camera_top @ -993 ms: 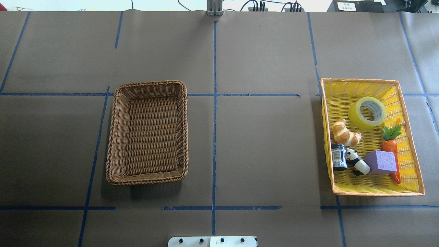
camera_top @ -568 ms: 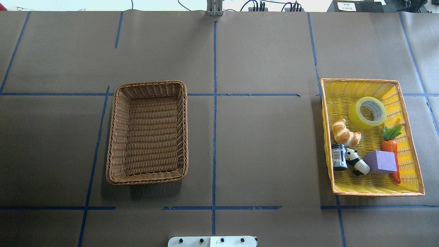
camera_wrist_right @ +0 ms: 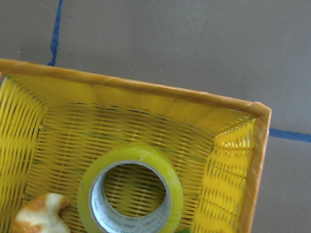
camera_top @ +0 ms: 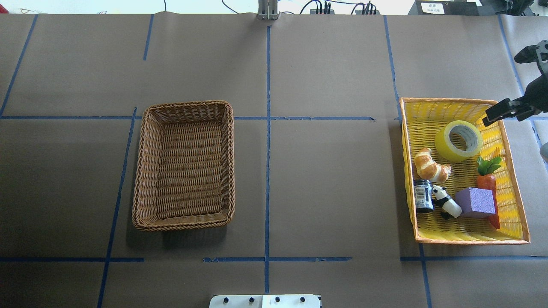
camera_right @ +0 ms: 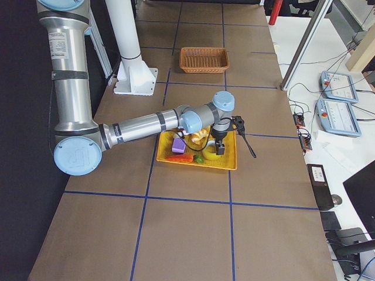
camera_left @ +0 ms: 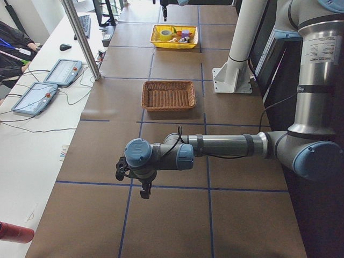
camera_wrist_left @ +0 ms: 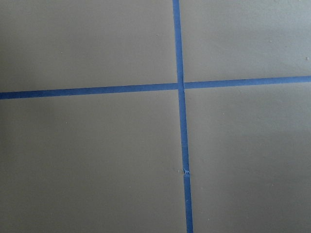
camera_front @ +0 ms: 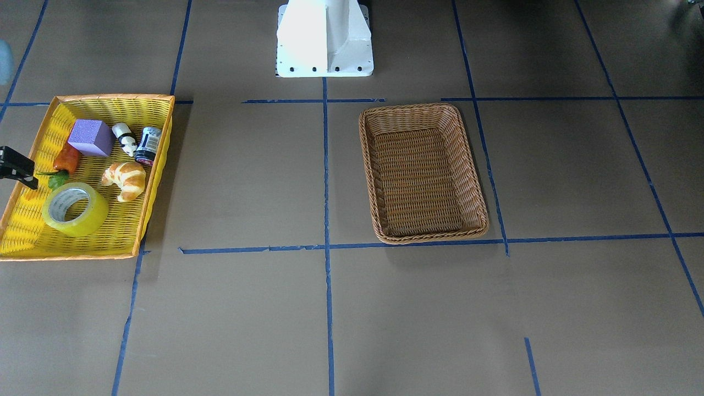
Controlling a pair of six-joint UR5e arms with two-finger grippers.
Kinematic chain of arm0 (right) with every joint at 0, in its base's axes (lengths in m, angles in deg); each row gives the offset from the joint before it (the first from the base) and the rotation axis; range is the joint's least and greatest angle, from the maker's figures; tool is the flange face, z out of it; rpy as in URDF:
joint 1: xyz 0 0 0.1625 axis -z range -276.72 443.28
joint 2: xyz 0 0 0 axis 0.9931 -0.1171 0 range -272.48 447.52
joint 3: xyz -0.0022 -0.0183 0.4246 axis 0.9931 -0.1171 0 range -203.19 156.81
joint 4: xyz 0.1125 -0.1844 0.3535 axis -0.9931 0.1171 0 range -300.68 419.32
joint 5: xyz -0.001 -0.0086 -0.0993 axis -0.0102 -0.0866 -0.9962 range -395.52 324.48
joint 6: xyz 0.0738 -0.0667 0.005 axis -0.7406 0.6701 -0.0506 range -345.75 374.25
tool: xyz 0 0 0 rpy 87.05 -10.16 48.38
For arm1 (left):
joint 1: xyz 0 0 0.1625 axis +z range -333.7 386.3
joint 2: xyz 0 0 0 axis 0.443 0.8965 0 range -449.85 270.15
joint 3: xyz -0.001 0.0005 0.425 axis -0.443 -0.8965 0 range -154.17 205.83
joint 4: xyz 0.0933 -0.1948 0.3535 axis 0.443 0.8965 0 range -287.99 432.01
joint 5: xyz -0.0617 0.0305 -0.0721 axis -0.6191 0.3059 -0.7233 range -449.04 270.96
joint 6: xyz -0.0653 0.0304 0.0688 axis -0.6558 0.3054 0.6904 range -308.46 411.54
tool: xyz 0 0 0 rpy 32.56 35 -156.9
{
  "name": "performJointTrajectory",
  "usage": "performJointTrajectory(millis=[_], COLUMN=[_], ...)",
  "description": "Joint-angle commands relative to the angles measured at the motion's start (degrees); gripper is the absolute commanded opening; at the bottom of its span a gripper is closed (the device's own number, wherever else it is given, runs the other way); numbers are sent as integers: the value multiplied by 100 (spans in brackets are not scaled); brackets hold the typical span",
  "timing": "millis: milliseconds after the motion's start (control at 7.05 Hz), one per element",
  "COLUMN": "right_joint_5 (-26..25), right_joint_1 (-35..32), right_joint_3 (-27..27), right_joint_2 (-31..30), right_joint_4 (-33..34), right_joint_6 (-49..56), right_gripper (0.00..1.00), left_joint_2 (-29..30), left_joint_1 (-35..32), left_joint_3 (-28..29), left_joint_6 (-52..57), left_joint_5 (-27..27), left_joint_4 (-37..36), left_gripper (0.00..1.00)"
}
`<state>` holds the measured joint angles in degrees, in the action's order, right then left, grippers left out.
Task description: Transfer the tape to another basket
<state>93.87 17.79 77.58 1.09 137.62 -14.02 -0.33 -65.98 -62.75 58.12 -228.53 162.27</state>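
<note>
Noted right gripper jaws released and spread wide above the far outer corner of the yellow basket, one fingertip over its rim. Could not tell whether the left gripper jaws were released or clenched; seen only in the side view, low over bare tabletop. Found the tape tilted in that far corner, near the croissant and the carrot. Recorded the wicker basket well apart from it, beyond the centre line.
</note>
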Motion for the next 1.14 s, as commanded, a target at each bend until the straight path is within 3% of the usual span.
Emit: performJointTrajectory(millis=[0, 993], right_joint_5=[-106, -107], right_joint_1=[326, 529], right_joint_3=[-529, -1217], right_joint_2=[38, 179], right_joint_4=[-891, -957], right_joint_6=[-873, -856], right_gripper=[100, 100], left_joint_2=[4, 13], left_joint_1=[0, 8], left_joint_3=[-18, -18], left_joint_6=[1, -8], left_joint_5=[0, -9], left_joint_4=[0, 0], left_gripper=[100, 100])
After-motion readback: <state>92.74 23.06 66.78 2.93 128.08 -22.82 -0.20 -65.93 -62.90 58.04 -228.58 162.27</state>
